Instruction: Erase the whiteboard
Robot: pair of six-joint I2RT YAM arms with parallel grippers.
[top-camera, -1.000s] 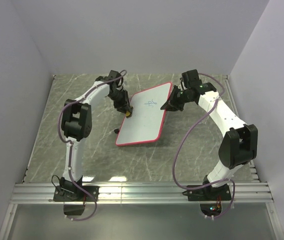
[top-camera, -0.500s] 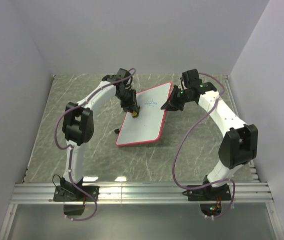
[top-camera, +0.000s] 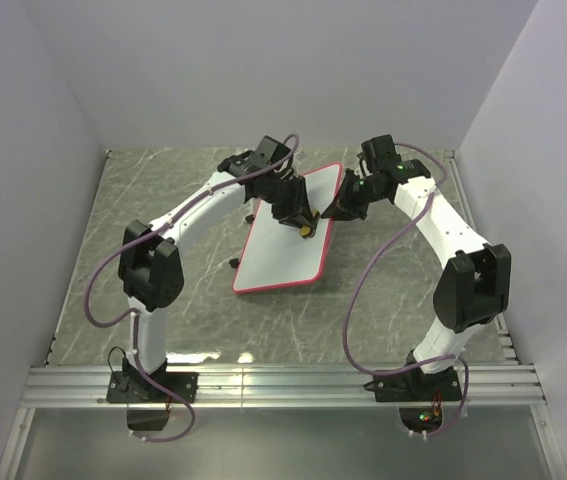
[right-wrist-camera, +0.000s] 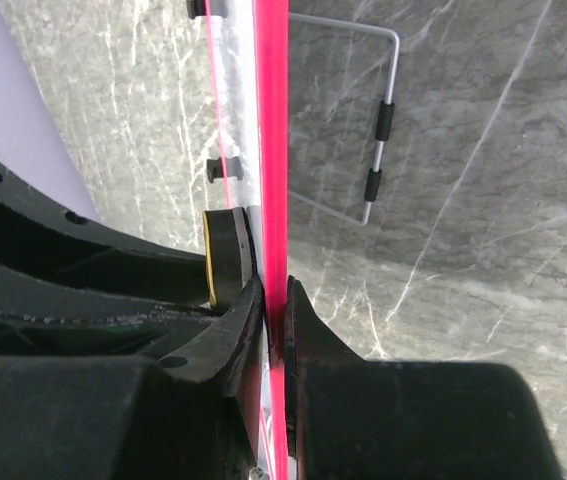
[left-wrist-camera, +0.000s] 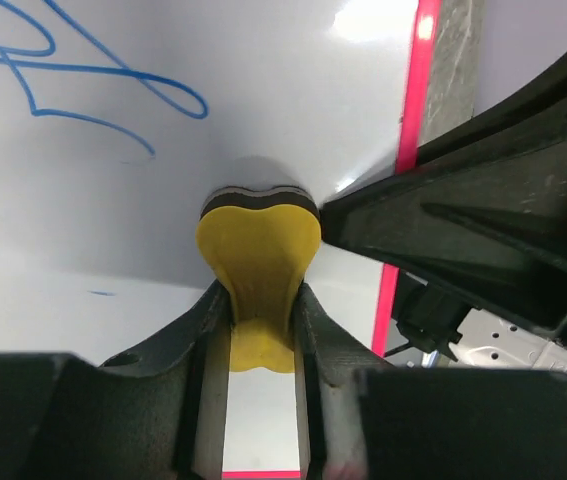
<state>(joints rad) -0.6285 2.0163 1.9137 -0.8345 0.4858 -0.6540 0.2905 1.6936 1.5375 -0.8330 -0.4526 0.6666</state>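
The whiteboard (top-camera: 275, 255) is sitting in the middle of the table (top-camera: 163, 210), between my two arms. My left gripper (top-camera: 303, 225) is reaching across it from the left, pinching the sponge (left-wrist-camera: 259, 245) and pressing it onto the board's face close to the right edge. My right gripper (top-camera: 335, 212) is clamping that right edge, just beside the sponge, while the scribble (left-wrist-camera: 113, 95) is lying left of the sponge, apart from it, in the left wrist view.
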